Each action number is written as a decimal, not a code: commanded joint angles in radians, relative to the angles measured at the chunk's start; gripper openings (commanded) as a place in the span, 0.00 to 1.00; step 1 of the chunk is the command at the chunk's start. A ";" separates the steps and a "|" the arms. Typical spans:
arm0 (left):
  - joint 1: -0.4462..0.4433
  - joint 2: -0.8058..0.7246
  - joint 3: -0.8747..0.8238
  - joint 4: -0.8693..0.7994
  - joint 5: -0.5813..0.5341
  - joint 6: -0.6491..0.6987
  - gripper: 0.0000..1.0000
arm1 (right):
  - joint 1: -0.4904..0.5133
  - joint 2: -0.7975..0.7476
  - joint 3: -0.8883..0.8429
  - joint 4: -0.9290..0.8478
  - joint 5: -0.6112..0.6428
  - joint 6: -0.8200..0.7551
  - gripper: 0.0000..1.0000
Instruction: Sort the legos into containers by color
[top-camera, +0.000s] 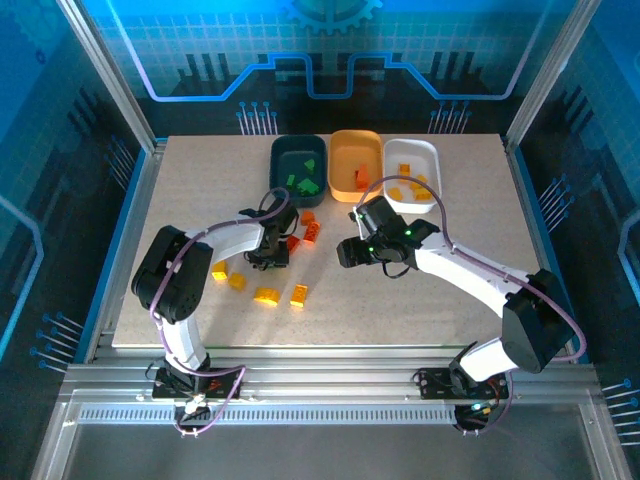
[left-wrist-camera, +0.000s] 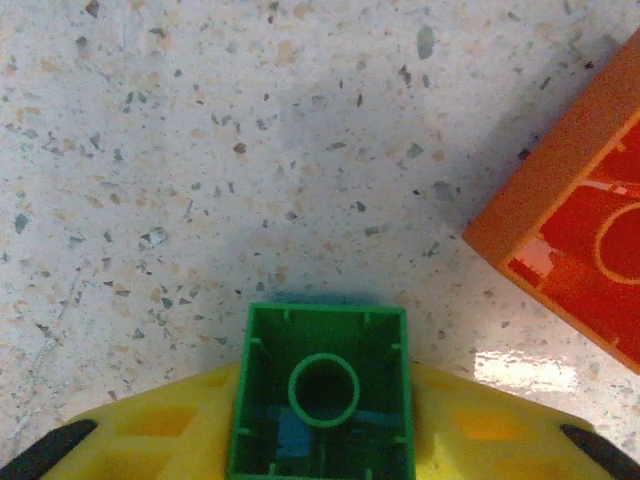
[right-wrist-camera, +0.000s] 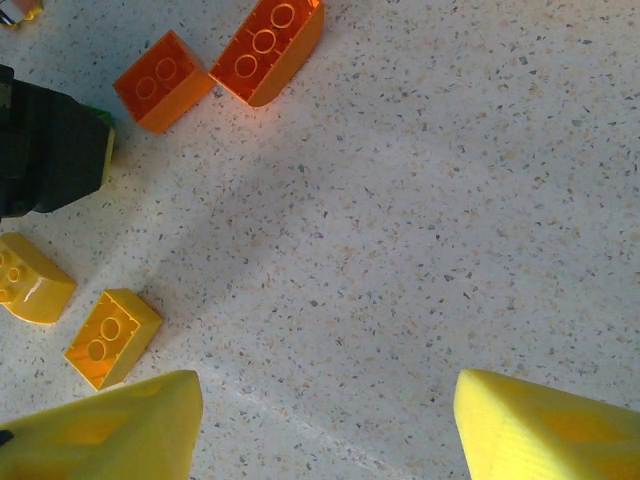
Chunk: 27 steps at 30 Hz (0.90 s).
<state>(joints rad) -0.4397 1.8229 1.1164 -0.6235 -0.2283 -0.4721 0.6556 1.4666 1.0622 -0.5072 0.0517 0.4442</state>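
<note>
**Inspector:** Speckled bench (top-camera: 200, 200), caged cell. How do the left jaws stand?

**Assistant:** Closed on a green lego (left-wrist-camera: 322, 392), its hollow side toward the wrist camera, low over the bench's middle. I judge this the pick-up step, as green belongs in the dark teal bin (top-camera: 297, 138) at the far edge.

**Inspector:** Right jaws?

**Assistant:** Wide, nothing between them, likely standing clear of the left arm. Red-orange legos (right-wrist-camera: 165, 80) lie just beside, yellow-orange legos (top-camera: 266, 296) nearer the near edge. The orange bin (top-camera: 356, 133) and white bin (top-camera: 412, 141) adjoin the teal.
</note>
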 joint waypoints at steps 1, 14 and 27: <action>0.006 0.018 0.033 -0.053 -0.034 -0.012 0.31 | 0.017 0.003 0.021 -0.007 0.008 -0.001 0.69; 0.078 0.124 0.599 -0.173 0.065 0.059 0.27 | 0.016 0.025 0.051 0.003 -0.011 -0.001 0.69; 0.136 0.585 1.283 -0.357 0.152 0.132 0.34 | -0.051 -0.035 0.031 -0.027 0.003 -0.039 0.69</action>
<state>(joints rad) -0.3164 2.3901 2.3264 -0.9016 -0.1215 -0.3775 0.6266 1.4578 1.0885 -0.5163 0.0517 0.4248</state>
